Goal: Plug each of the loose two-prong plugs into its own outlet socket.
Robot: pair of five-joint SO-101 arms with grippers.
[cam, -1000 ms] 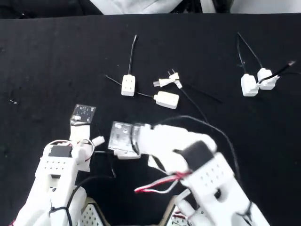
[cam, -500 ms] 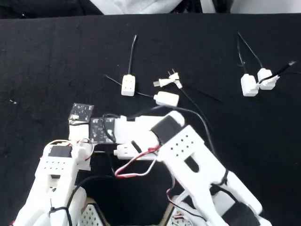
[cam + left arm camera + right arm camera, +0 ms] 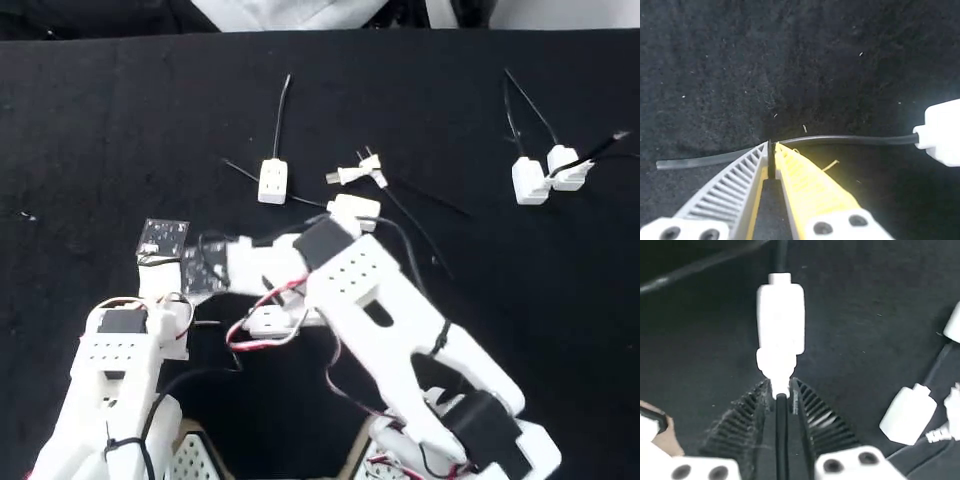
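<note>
My left gripper is shut on a thin black cable. That cable runs to a white socket at the picture's edge. My right gripper is shut on the neck of a white plug, just where its black cable begins. From above, the left gripper sits at the near left and the right gripper is close beside it, the right arm lying across the table's near middle. Two white sockets and loose two-prong plugs lie behind them.
A joined white plug-and-socket pair with black cables lies at the far right. Another white socket lies near the right gripper. The black table is bare at the far left.
The right arm has swung leftward across the near middle, bringing its gripper up beside the left gripper. The left arm has shifted slightly left.
</note>
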